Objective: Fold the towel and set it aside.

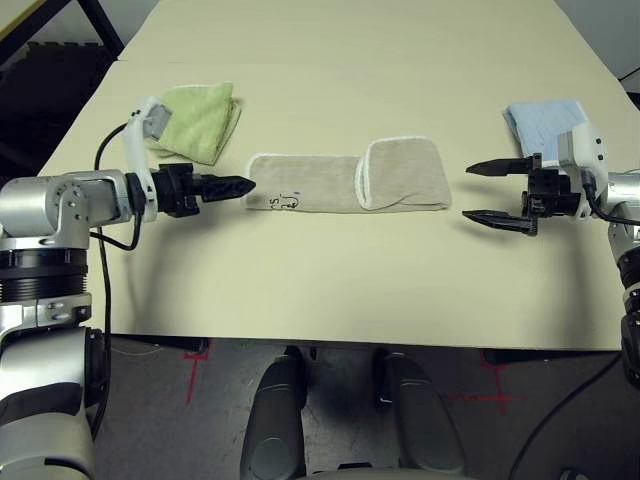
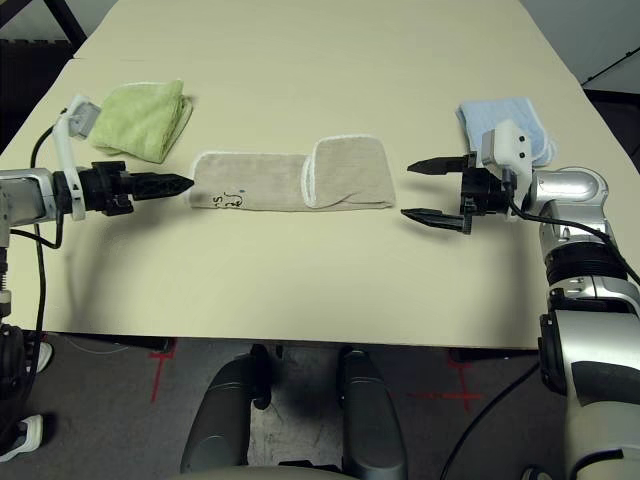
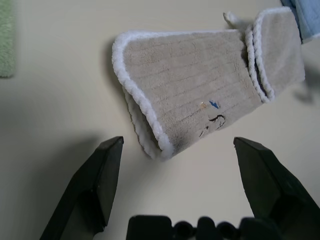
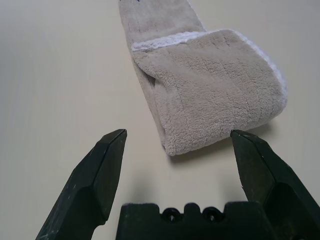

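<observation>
Pincers wide, empty: left pincer (image 1: 235, 184) just off towel's (image 1: 345, 183) label end, right pincer (image 1: 483, 192) near its doubled-over end. Surface (image 1: 350, 290) carried towel lying crosswise, long axis pincer-to-pincer. Left nearer; judged next fold end-to-end.

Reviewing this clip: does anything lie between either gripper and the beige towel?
Nothing visible does. The left gripper is open, just off the towel's left end, and the right gripper is open off its folded right end, with bare table between. The green cloth and blue cloth lie farther back, off both lines.
</observation>
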You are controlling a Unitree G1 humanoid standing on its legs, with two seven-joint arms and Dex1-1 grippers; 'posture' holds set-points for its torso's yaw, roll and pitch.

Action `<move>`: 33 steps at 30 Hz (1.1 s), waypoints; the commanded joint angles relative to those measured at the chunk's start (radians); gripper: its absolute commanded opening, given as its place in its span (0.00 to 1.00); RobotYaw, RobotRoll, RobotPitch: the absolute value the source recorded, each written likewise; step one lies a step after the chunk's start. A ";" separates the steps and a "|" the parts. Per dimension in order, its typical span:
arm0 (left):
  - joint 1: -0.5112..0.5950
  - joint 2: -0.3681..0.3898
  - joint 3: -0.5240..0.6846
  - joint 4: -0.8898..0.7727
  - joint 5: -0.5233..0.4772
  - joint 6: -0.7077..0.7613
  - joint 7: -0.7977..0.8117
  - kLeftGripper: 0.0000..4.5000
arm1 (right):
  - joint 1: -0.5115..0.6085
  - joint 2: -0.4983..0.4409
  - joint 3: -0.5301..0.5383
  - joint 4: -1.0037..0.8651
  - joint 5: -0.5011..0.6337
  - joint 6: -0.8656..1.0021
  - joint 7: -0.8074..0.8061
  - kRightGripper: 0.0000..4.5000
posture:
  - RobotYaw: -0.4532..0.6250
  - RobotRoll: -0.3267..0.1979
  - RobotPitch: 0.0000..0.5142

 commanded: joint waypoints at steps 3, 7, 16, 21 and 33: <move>0.020 -0.009 -0.002 -0.013 -0.071 0.145 -0.008 1.00 | 0.011 -0.005 -0.006 -0.011 -0.006 -0.002 -0.006 1.00 | 0.37 0.62 0.41; 0.014 -0.039 0.025 0.021 -0.093 0.191 0.016 1.00 | 0.010 -0.003 -0.005 -0.013 -0.006 -0.004 -0.007 1.00 | 0.36 0.62 0.41; -0.027 -0.116 0.064 0.110 -0.079 0.187 0.092 1.00 | 0.015 -0.007 -0.006 -0.020 -0.006 -0.003 -0.010 1.00 | 0.36 0.62 0.41; -0.038 -0.125 0.063 0.150 -0.067 0.166 0.122 1.00 | 0.014 -0.007 -0.006 -0.026 -0.006 -0.001 -0.010 1.00 | 0.35 0.62 0.41; -0.081 -0.155 0.138 0.240 -0.058 0.114 0.217 0.91 | 0.017 -0.002 -0.003 -0.033 -0.010 0.001 -0.017 1.00 | 0.36 0.62 0.41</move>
